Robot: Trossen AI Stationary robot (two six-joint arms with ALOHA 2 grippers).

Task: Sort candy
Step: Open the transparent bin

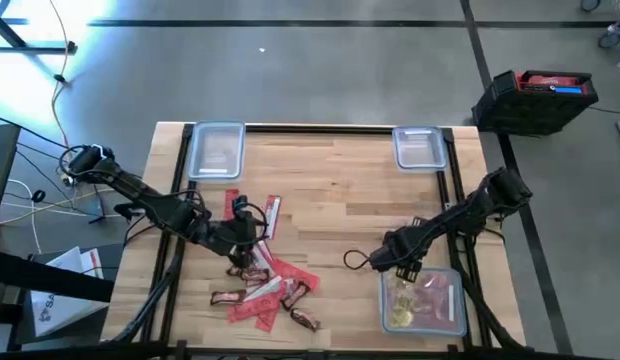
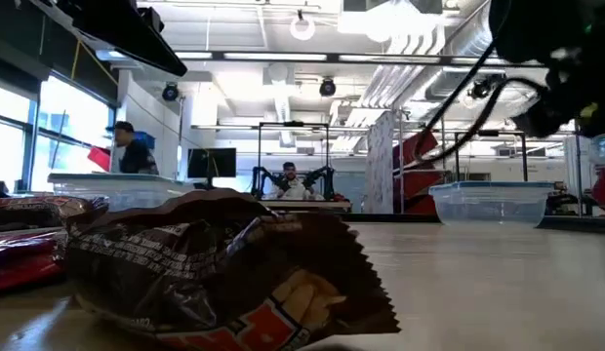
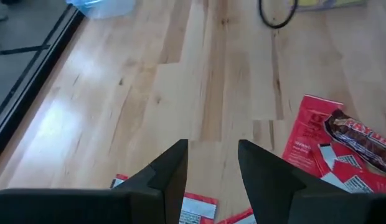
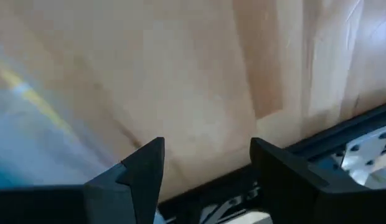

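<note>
The candy lies in a loose pile [image 1: 265, 285] at the table's near left: flat red packets [image 3: 312, 134] and dark brown mini bars [image 2: 224, 273]. My left gripper [image 1: 248, 238] [image 3: 211, 149] hovers over the pile's far edge, open, with nothing between its fingers. Red packets [image 3: 196, 208] lie just under its fingertips. My right gripper [image 1: 392, 260] [image 4: 207, 146] is open over bare wood, beside the far left corner of a clear container [image 1: 422, 300] that holds yellow and pink candy. It holds nothing.
Two more clear containers stand at the far edge, one at the left [image 1: 215, 150] and one at the right [image 1: 420, 147] [image 2: 493, 203]. A black cable loop [image 1: 355, 260] lies by my right gripper. Bare wood lies across the table's middle [image 1: 340, 200].
</note>
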